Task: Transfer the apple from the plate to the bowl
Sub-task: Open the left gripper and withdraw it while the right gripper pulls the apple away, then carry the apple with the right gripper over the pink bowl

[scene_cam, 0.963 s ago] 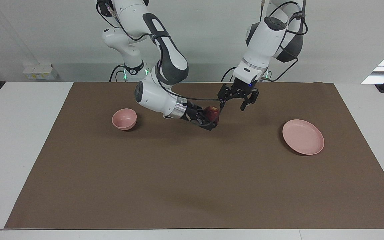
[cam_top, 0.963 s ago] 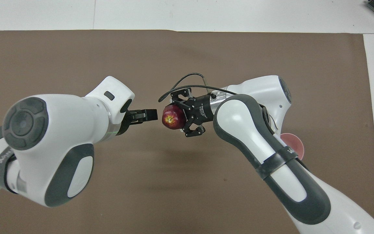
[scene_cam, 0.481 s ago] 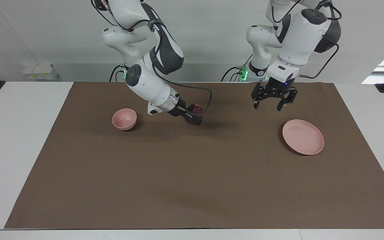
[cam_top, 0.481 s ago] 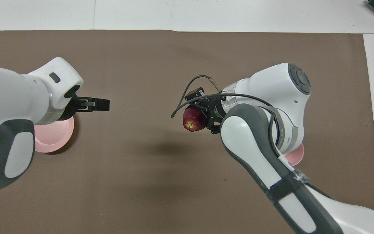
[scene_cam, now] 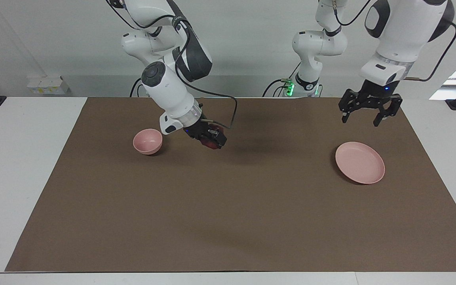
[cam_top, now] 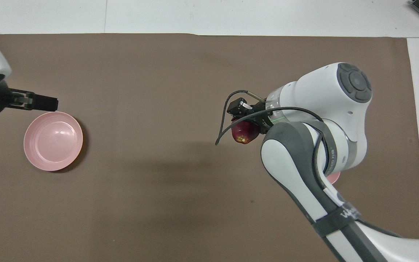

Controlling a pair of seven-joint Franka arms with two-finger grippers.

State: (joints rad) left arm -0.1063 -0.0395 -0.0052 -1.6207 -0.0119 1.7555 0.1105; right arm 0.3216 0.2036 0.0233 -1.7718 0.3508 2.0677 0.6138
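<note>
My right gripper (scene_cam: pixel 213 141) is shut on the dark red apple (scene_cam: pixel 212 145) and holds it well above the brown mat, beside the small pink bowl (scene_cam: pixel 147 141) on its side toward the left arm's end. In the overhead view the apple (cam_top: pixel 245 132) shows in the right gripper (cam_top: pixel 243 125), and the right arm hides all but a sliver of the bowl (cam_top: pixel 335 178). The flat pink plate (scene_cam: pixel 360 162) lies bare at the left arm's end and is also seen from overhead (cam_top: pixel 53 141). My left gripper (scene_cam: pixel 362 118) is open and empty, raised over the mat by the plate's rim (cam_top: pixel 49 104).
A brown mat (scene_cam: pixel 228 213) covers most of the white table (scene_cam: pixel 22 166). A black cable (cam_top: pixel 224 120) loops out from the right wrist.
My right gripper has carried the apple from the table's middle toward the bowl and turned downward. My left gripper has drawn back toward its own end and risen to near the plate, still open.
</note>
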